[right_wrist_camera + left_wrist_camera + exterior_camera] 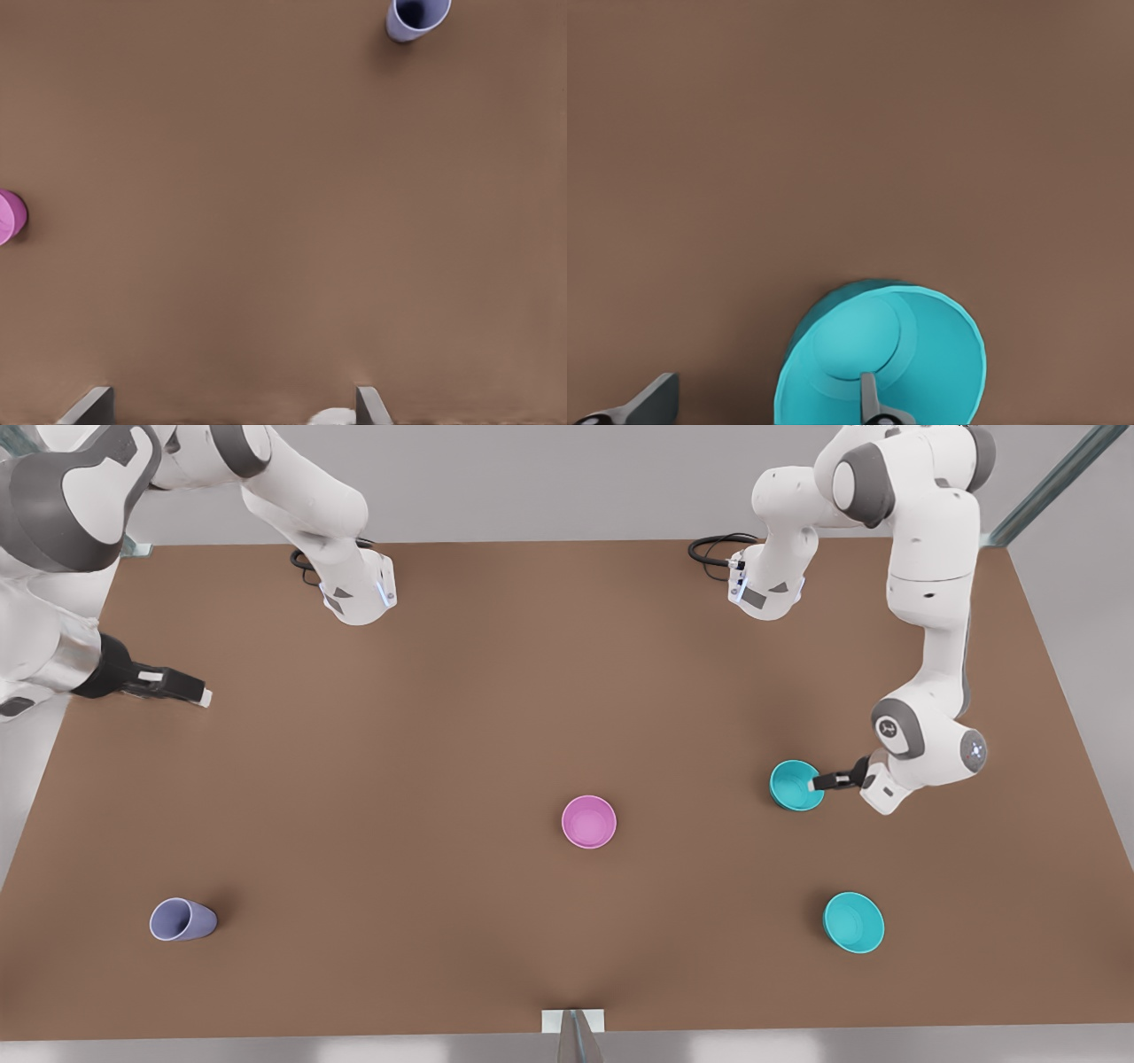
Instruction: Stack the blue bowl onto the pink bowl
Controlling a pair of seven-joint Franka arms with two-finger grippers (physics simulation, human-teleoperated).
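Front view showed the left gripper (819,783) at the blue bowl (793,786), which sat on the brown table (443,735) toward the front view's right, well apart from the pink bowl (588,821) near the middle. Left wrist view had one finger (870,397) inside the blue bowl (921,354) against its wall and the other finger (651,398) far out over bare table, so the jaws stood wide open astride the rim and gripped nothing yet. Judged from its look, the bowl was thin, stiff plastic, light and probably slick, so it would likely slide or tip if nudged; the rim wall between the fingers seemed the sensible place to pinch, with a firm squeeze and a level lift. Both bowls were empty, the pink one open side up with a smooth inside ready to take the other. A second, slightly wider teal bowl (853,922) lay nearer the front edge on the same side, also empty, and a lavender cup (182,919) stood upright far off at the front view's left, nothing visible in it. The right gripper (199,693) waited high at the front view's left, and its wrist view showed its two fingers (89,405) spread apart over bare table, holding nothing
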